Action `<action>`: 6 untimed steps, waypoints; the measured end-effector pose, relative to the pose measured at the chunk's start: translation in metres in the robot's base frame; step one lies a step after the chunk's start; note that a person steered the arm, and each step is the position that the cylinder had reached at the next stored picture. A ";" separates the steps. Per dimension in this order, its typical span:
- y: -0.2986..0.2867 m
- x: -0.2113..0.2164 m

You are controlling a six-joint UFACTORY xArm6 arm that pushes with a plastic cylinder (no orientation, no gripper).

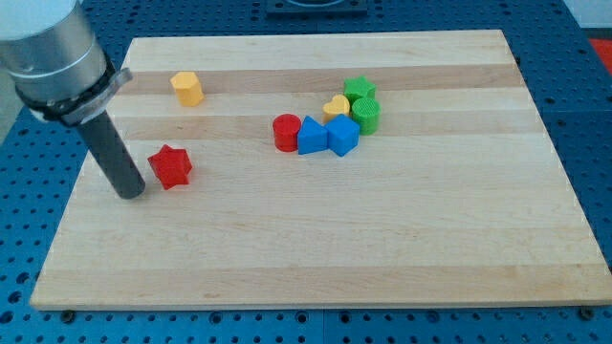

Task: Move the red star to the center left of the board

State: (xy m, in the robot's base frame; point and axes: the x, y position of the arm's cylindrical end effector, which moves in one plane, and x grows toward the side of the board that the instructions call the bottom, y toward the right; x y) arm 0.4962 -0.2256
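Note:
The red star (170, 166) lies on the wooden board (316, 248) at the view's left, about mid-height. My tip (130, 194) rests on the board just left of and slightly below the red star, a small gap apart from it. The dark rod rises from the tip up to the grey arm at the view's top left.
A yellow hexagon block (187, 88) lies near the top left. A cluster sits at the centre right: a red cylinder (286, 132), a blue triangle (311, 137), a blue cube (342, 135), a yellow heart (337, 106), a green star (360, 90) and a green cylinder (365, 115).

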 end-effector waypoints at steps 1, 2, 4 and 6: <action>0.031 0.004; 0.062 -0.025; 0.071 -0.095; 0.021 -0.043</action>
